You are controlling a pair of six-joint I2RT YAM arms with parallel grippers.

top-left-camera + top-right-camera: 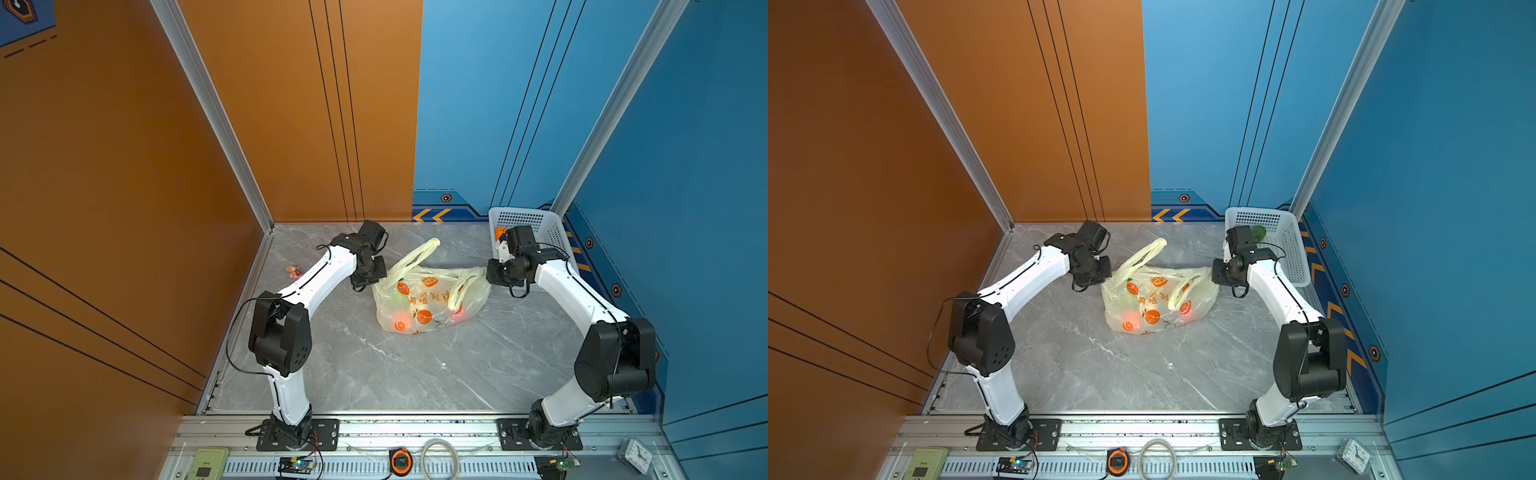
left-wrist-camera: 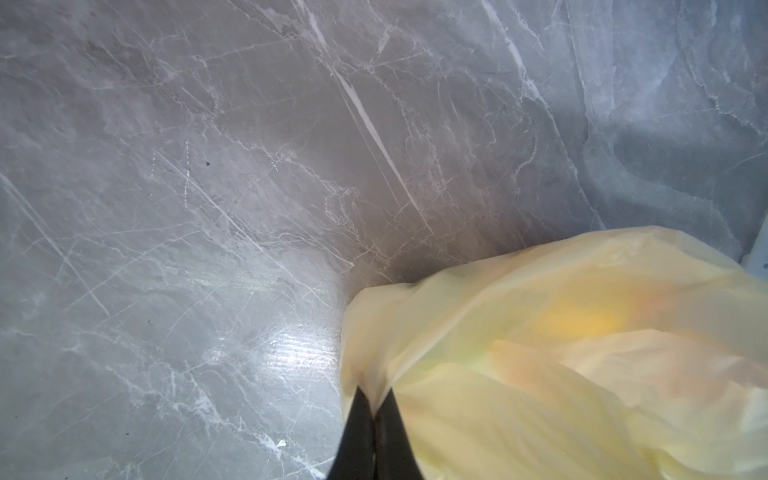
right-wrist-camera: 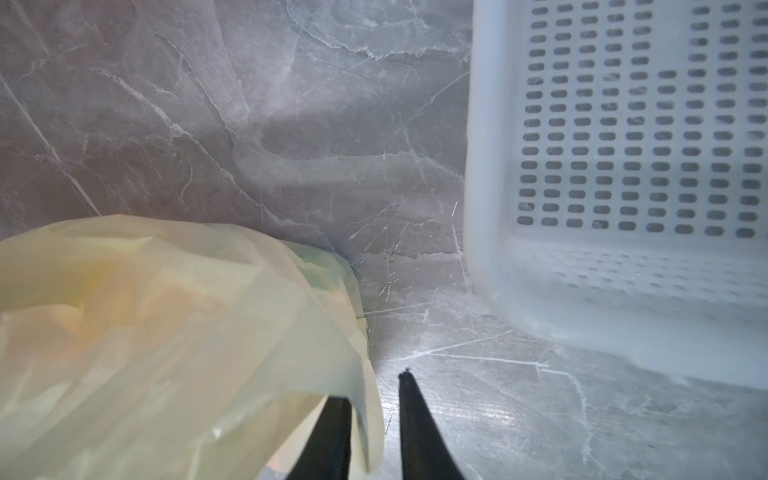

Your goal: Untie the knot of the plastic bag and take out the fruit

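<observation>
The plastic bag [image 1: 428, 303] fills the middle of the table [image 1: 374, 374], one handle loop [image 1: 430, 244] reaching toward the back. The table in front of the bag lies open. The white basket [image 1: 519, 218] blocks the back right corner; only a narrow bare strip, seemingly passable, separates it from the bag. A small pink figure [image 1: 294, 272] sits near the left edge.

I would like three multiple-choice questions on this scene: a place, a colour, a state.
1. Where does the white basket stand? A. far right corner of the table B. near left corner C. the middle
2. The fruit pictures on the plastic bag are: A. blue B. orange C. black
3. The left claw is: A. open B. shut on the bag C. out of every view
Answers: 1 A, both top views show it there; 2 B, the prints are orange; 3 B, its wrist view shows plastic pinched between the fingers.
</observation>
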